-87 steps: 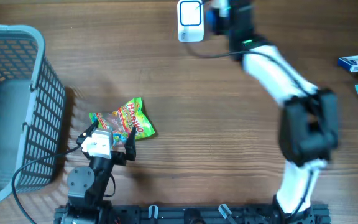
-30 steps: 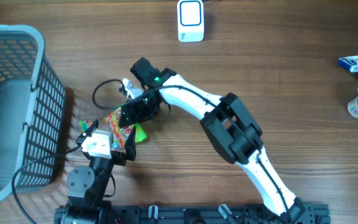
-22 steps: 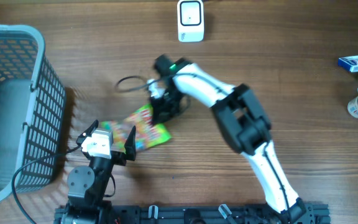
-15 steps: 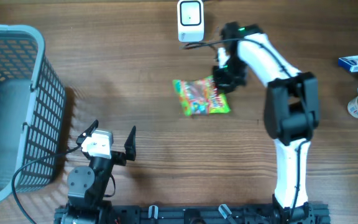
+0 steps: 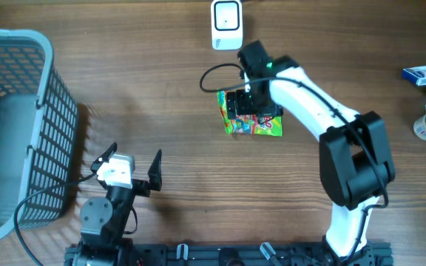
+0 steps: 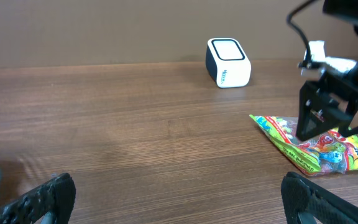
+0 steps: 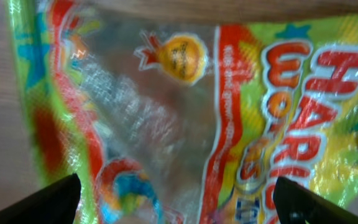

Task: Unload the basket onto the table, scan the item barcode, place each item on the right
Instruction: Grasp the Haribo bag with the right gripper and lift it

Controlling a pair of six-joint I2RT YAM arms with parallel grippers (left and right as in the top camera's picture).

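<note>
Gummy-candy bag [image 5: 261, 127] of green-yellow plastic lies flat on the wooden table [image 5: 198, 177] near the white box scanner [image 5: 227, 24], beneath the wide-spread right gripper [image 5: 250, 106]. Left gripper [image 5: 132, 159] gapes wide beside the grey plastic mesh basket [image 5: 46, 44], whose grey floor shows.

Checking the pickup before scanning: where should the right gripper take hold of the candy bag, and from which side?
Likely the edge of the bag nearest the scanner, from straight above. The bag lies flat and limp on the table, so nothing can slide under it from the side. The open right gripper hangs over that end, jaws probably wide enough to pinch the film up.
</note>
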